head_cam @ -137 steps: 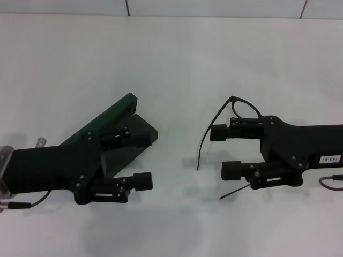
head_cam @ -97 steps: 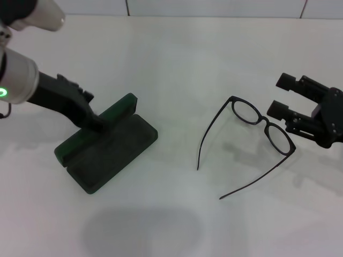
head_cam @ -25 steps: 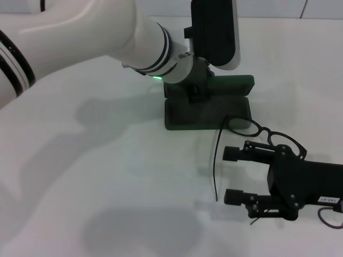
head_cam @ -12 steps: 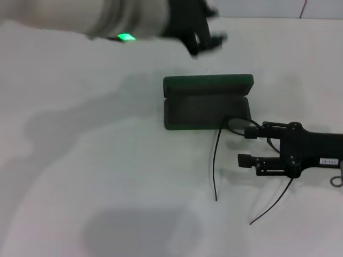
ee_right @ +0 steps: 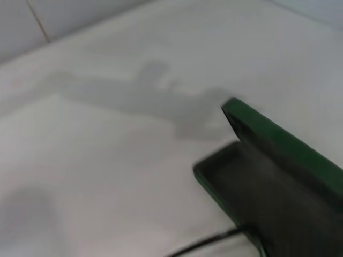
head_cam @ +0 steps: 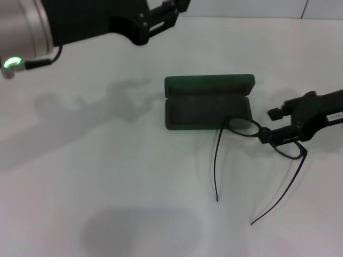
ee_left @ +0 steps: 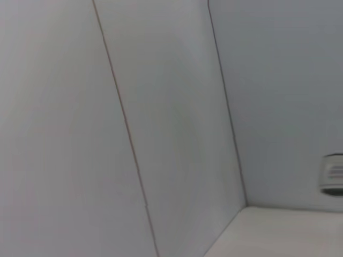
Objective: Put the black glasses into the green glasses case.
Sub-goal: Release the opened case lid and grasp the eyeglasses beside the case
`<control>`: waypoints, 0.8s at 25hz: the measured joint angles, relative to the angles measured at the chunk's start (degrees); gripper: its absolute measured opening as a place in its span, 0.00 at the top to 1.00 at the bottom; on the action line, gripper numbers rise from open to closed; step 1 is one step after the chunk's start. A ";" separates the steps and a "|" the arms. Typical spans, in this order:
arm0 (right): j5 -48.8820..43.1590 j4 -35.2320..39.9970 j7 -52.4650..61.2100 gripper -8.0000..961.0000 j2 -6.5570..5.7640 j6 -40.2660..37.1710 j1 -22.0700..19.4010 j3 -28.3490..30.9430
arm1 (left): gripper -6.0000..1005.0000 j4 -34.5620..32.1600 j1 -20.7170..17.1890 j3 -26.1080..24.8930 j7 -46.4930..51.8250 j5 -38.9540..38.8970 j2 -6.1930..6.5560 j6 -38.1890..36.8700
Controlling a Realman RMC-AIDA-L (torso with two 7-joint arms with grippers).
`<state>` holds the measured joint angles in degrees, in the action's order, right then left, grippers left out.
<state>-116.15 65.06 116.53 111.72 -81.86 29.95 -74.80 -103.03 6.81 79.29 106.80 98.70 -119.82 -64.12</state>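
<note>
The green glasses case (head_cam: 208,110) lies open at the table's middle, its lid (head_cam: 209,84) standing up at the back. The black glasses (head_cam: 231,120) lie on the table at the case's front right corner, one lens rim overlapping that corner and both temple arms (head_cam: 216,160) pointing toward me. My right gripper (head_cam: 269,125) is open at the right, over the glasses' right lens, its lower finger (head_cam: 276,137) crossing the frame. My left gripper (head_cam: 170,8) is raised at the top left, far from the case. The right wrist view shows the case (ee_right: 268,193) and one temple arm (ee_right: 203,245).
The white table (head_cam: 107,187) stretches to the left and front of the case. A tiled wall (head_cam: 241,6) runs along the table's back edge. The left wrist view shows mostly that wall (ee_left: 161,107). The left arm's shadow (head_cam: 80,107) lies left of the case.
My left arm has swung up and to the left, away from above the case. My right gripper has come down toward the glasses. The glasses and case have moved closer together.
</note>
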 joint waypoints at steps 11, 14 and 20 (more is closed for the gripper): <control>-21.64 -3.69 13.08 0.33 3.69 -4.38 10.42 2.69 | 0.59 15.07 -0.78 -0.48 -6.66 -7.58 -0.02 -4.61; -22.07 -8.32 13.27 0.36 3.78 -2.69 12.45 2.71 | 0.60 16.80 0.47 -0.60 -7.09 -8.13 0.01 -5.05; -22.49 -10.28 12.71 0.42 3.99 1.66 13.02 1.79 | 0.61 19.19 2.17 -1.24 -8.51 -9.38 0.03 -5.52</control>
<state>-138.64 54.77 129.24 115.71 -80.20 42.97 -73.01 -83.85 8.98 78.05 98.29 89.32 -119.79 -69.65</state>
